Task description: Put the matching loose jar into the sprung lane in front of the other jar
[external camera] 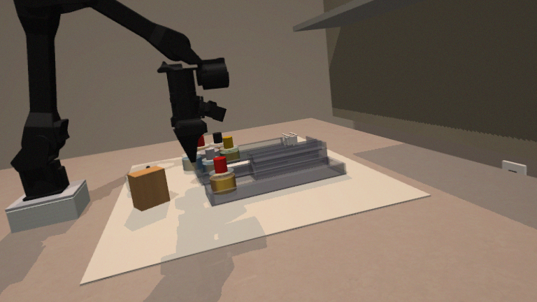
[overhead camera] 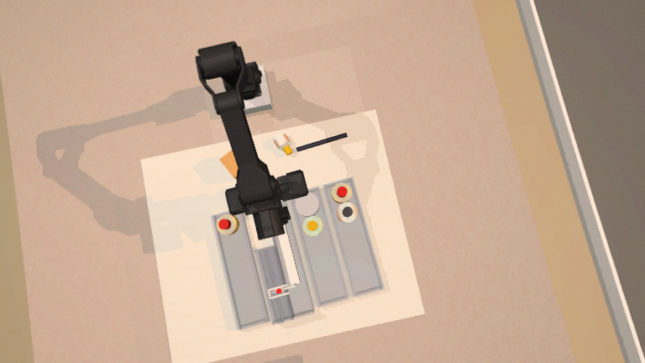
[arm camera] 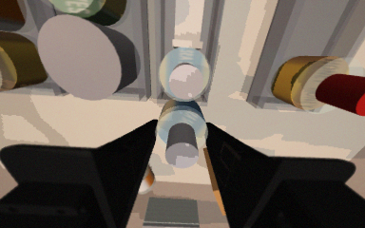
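My gripper (external camera: 193,160) (arm camera: 182,124) is shut on a pale blue jar (external camera: 187,163) (arm camera: 166,124) with a grey knob. It holds the jar upright just outside the front end of the sprung lane (overhead camera: 271,268). A like blue jar (external camera: 210,163) (arm camera: 185,78) with a pale knob stands at the front of that lane, with the white pusher plate (arm camera: 187,44) close behind it. In the wrist view the two jars overlap a little; whether they touch cannot be told. In the top view the arm hides both jars and the fingers.
A gold jar with a red knob (overhead camera: 224,223) (external camera: 219,165) (arm camera: 333,90) stands in the neighbouring lane. On the other side are a wide grey-topped jar (overhead camera: 306,203) (arm camera: 81,57) and several others. An orange-brown block (overhead camera: 228,163) (external camera: 149,189) and a dark rod (overhead camera: 322,142) lie towards the arm's base.
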Available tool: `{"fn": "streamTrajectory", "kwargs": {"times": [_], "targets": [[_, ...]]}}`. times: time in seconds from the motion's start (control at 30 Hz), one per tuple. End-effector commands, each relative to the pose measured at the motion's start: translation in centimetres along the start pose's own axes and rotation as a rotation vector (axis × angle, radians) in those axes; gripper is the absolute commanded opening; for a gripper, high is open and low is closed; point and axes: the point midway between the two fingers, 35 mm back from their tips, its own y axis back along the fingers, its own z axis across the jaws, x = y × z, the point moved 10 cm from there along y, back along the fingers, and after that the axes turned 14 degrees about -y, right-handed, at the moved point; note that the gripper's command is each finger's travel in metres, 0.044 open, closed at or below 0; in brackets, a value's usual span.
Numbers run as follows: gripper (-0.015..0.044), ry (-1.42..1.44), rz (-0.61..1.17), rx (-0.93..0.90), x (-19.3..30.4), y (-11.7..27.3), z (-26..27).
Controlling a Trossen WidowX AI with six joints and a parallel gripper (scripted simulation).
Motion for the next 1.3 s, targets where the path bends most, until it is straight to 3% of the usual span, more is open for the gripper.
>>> {"fn": "streamTrajectory", "kwargs": {"times": [0.0,1.27], "targets": [[0.0,0.003,-0.03,-0.006,-0.8,0.4,0.2],[0.0,0.003,-0.031,-0.006,-2.2,0.7,0.5]]}}
